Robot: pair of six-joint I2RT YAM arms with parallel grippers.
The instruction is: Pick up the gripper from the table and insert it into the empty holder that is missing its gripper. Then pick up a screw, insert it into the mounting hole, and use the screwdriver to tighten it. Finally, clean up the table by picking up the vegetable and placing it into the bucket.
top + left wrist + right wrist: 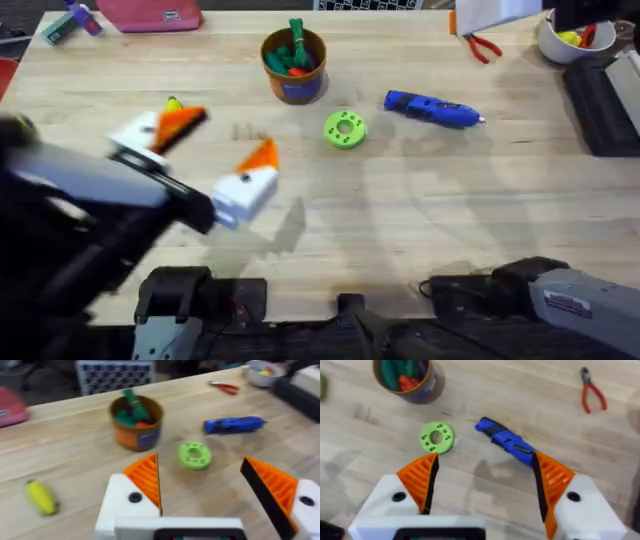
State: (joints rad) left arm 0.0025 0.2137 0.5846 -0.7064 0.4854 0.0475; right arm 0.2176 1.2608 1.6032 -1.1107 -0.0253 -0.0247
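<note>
Orange ribbed pads tip both white fingers of the left gripper point(205, 158), which hangs over the table point(400, 230) with its jaws spread wide and nothing between them. Just beyond its far finger lies the vegetable point(173, 103), a small yellow piece on the bare wood, seen in the left wrist view point(42, 497) off to the side of the near finger. Farther ahead of this gripper stands the bucket point(294, 65), an orange-brown cup with a blue-purple band; green toy pieces and a red one stick up out of it. To the right of the bucket, and nearer, sits a green ring point(345, 130) with a hole through its middle.

The right gripper point(482, 485) is released too, its orange pads well apart and holding nothing. Right ahead of its fingers the screwdriver point(506, 444) lies flat on the wood, its blue body near one pad. Beyond it lie red-handled pliers point(592, 396). Well off past the pliers, a white bowl point(572, 38) holds yellow and red bits.
</note>
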